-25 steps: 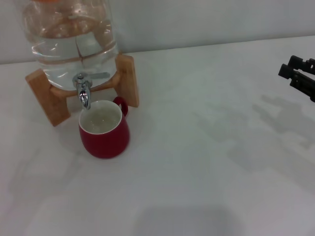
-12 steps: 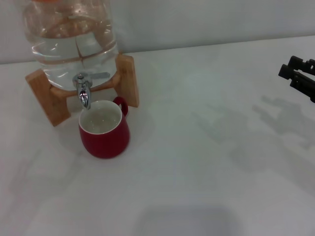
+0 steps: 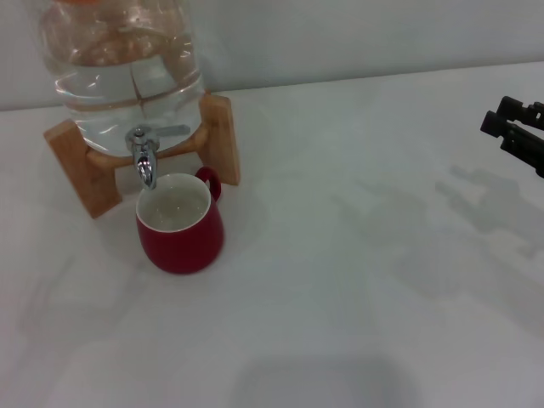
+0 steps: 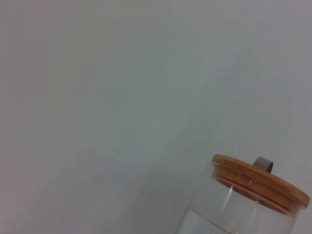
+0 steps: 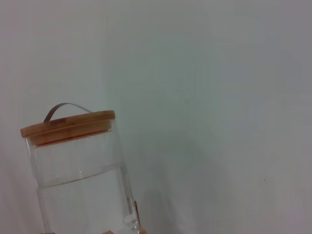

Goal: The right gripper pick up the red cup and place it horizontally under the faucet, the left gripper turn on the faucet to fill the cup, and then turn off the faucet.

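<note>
The red cup [image 3: 179, 224] stands upright on the white table, its cream inside open to the top and its handle turned toward the wooden stand. The chrome faucet [image 3: 144, 158] hangs just over the cup's far rim, spout down, its thin lever lying sideways to the right. No stream of water shows. My right gripper [image 3: 515, 132] hovers at the far right edge of the head view, well away from the cup and partly cut off. My left gripper is out of view.
A clear water jar [image 3: 123, 68] rests on a wooden stand [image 3: 219, 136] at the back left. Its wooden lid with a metal handle shows in the left wrist view [image 4: 258, 178], and the jar in the right wrist view [image 5: 78, 165]. White tabletop [image 3: 357, 280] spreads between cup and right gripper.
</note>
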